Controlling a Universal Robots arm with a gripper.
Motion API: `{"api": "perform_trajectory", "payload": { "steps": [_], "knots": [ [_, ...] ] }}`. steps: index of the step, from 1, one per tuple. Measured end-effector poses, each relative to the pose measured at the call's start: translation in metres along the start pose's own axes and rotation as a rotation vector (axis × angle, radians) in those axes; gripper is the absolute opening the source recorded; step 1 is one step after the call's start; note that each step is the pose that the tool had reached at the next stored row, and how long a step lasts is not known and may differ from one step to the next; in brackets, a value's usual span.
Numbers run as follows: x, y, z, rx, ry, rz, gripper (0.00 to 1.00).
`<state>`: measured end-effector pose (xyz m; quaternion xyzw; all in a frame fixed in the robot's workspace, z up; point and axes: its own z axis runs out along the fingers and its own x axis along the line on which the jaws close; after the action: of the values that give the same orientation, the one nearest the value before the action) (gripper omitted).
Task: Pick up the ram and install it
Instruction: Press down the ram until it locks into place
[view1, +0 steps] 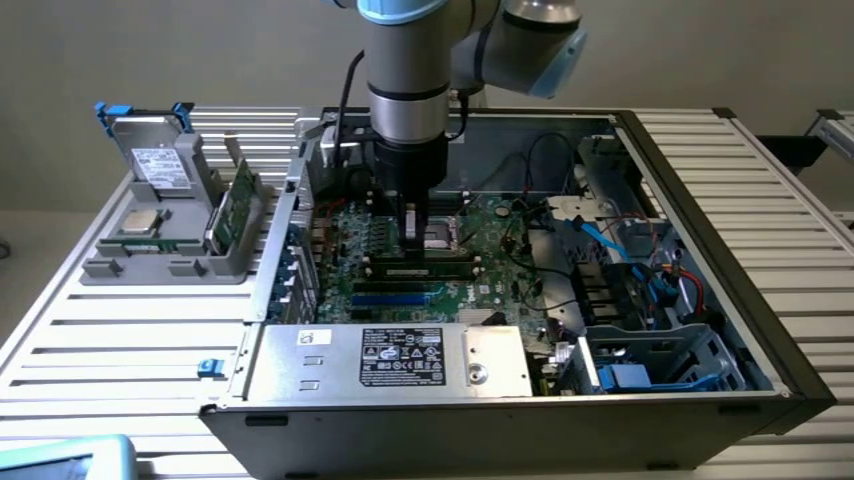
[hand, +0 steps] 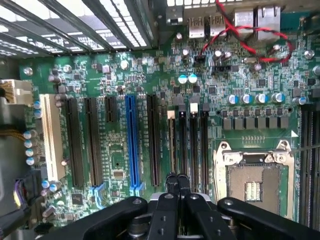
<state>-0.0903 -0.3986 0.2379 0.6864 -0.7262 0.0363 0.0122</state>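
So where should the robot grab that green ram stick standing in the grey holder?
Probably the upper long edge, near the middle, coming from above. The ram stick stands on edge in the grey holder, so its top sticks out with both flat faces free to pinch.

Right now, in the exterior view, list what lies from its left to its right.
Grey holder → green stick standing in it → arm over the motherboard → drive cage.

Matt green motherboard (hand: 125, 75), glossy black plastic fingers (hand: 177, 182)
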Motion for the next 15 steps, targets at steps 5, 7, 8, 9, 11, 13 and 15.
{"api": "perform_trajectory", "payload": {
  "steps": [5,7,8,9,11,13,15],
  "knots": [
    [0.001,-0.007,-0.0129,-0.0008,0.0003,0.0,0.11],
    [0.0,-0.0103,-0.0134,-0.0009,0.0002,0.0,0.11],
    [0.0,-0.0118,-0.0135,-0.0012,0.0004,0.0,0.11],
    [0.0,-0.0125,-0.0134,-0.002,0.0004,0.0,0.11],
    [0.0,-0.0126,-0.0134,-0.0027,0.0005,0.0,0.11],
    [0.0,-0.0126,-0.0134,-0.0027,0.0005,0.0,0.11],
    [0.0,-0.0126,-0.0134,-0.0028,0.0004,0.0,0.11]
  ]
}}
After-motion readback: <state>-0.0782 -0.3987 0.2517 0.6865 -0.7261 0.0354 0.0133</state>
